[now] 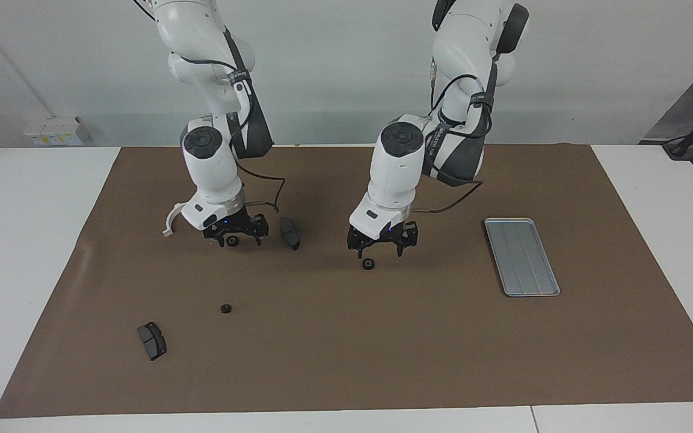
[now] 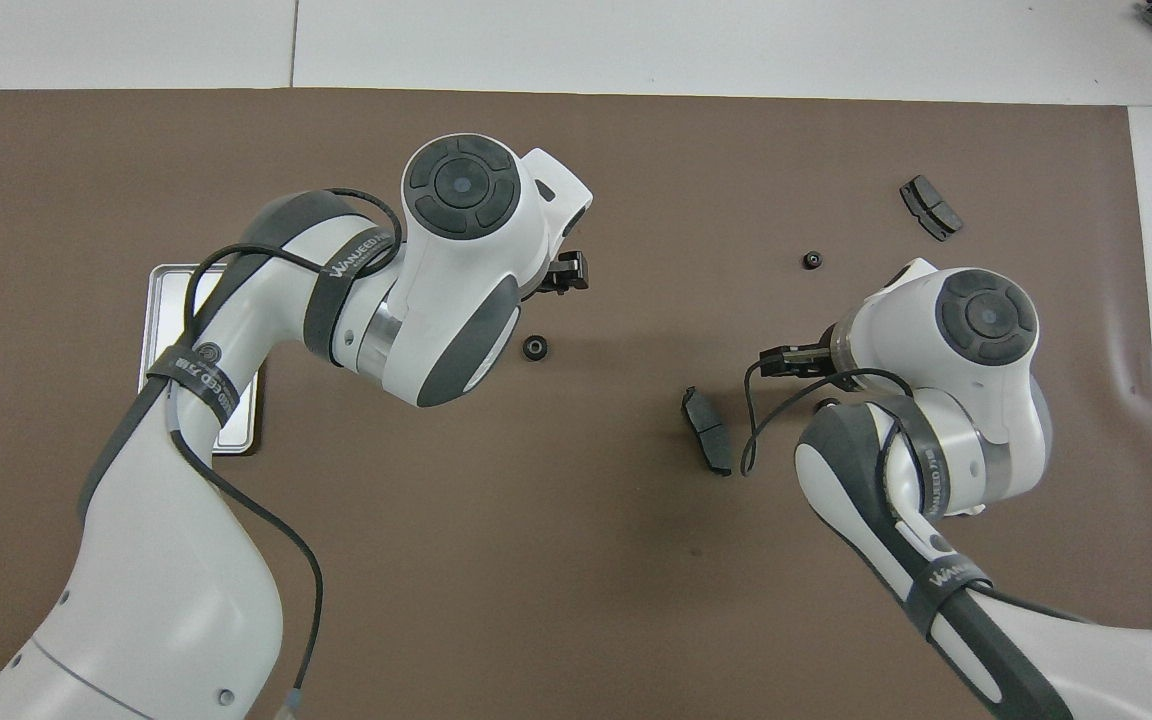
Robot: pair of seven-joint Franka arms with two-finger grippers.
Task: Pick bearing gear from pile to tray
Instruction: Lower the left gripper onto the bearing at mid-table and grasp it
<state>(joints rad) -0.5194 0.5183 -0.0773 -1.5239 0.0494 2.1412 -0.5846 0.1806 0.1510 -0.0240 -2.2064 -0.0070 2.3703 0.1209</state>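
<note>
Left gripper (image 1: 382, 245), fingers spread, hangs directly above one gear (image 1: 368, 263), well short of tray (image 1: 521, 257). Right gripper (image 1: 234, 231), also spread, straddles second gear (image 1: 233, 241).

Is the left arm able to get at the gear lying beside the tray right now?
Probably yes: the left hand hangs open just above that gear, with only bare mat around it.
</note>
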